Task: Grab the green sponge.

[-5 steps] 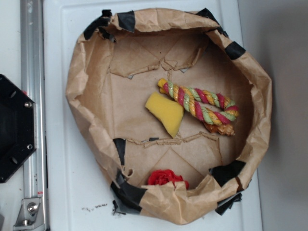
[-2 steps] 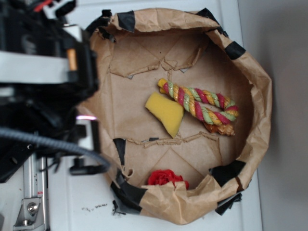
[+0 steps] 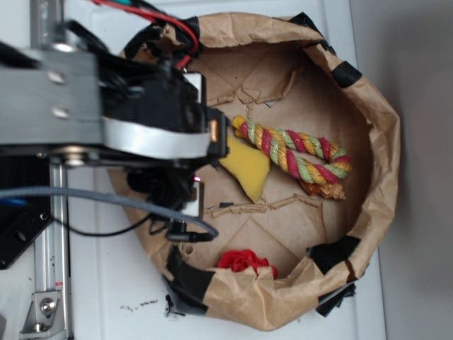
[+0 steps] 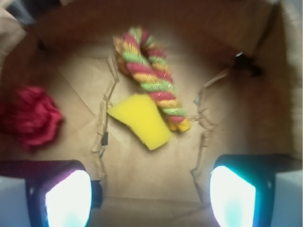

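From the exterior view, going left to right, the robot arm (image 3: 106,120) reaches in over the left rim of the brown paper basket (image 3: 382,142), its black and silver body covering the basket's left floor and the left tip of the green sponge (image 3: 248,170), a yellow foam wedge lying near the middle of the floor. Just right of the sponge, touching its upper edge, lies the twisted red, green and yellow rope toy (image 3: 297,152), running toward the right wall. A small red fabric bundle (image 3: 244,262) sits well apart against the basket's lower rim. The gripper itself is hidden under the arm there. The wrist view shows what that one cannot: the gripper (image 4: 151,194) with its two pale fingers (image 4: 68,198) spread wide at the bottom corners, nothing between them, held above the paper floor with the sponge (image 4: 142,120) ahead of the gap and not touched. In that view the red bundle (image 4: 31,118) is at far left, the sponge centre, and the rope toy (image 4: 149,78) leans against the sponge's right edge. The frame is blurred, so fine contact is hard to judge. Nothing lies between the fingers and the sponge.
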### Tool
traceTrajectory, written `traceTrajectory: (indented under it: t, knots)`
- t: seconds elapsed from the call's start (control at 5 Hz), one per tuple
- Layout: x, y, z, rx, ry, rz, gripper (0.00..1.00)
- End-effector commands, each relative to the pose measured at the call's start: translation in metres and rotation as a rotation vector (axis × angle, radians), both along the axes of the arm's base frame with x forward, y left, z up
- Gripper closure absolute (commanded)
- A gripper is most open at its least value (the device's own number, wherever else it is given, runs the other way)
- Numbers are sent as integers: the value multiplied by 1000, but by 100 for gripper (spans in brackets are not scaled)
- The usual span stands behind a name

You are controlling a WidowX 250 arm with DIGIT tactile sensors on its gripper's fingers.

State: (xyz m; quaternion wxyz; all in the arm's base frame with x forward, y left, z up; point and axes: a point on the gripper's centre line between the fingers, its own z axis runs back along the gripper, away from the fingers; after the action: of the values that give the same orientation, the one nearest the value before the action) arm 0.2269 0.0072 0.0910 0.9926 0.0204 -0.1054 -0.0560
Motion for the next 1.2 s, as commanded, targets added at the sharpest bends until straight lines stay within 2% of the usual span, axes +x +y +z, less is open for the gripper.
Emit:
traceTrajectory:
  t: [0.0, 0.2, 0.4, 0.6, 0.8, 1.0]
  knots:
    - [24, -6, -46, -8, 58, -28, 0]
    - [34, -25, -69, 24, 104, -60, 0]
    - [38, -32, -77, 84, 126, -30, 100]
    - [47, -27, -42, 109, 75, 9, 100]
    - [47, -18, 9, 134, 8, 148, 100]
    - [40, -11, 60, 150, -36, 201, 100]
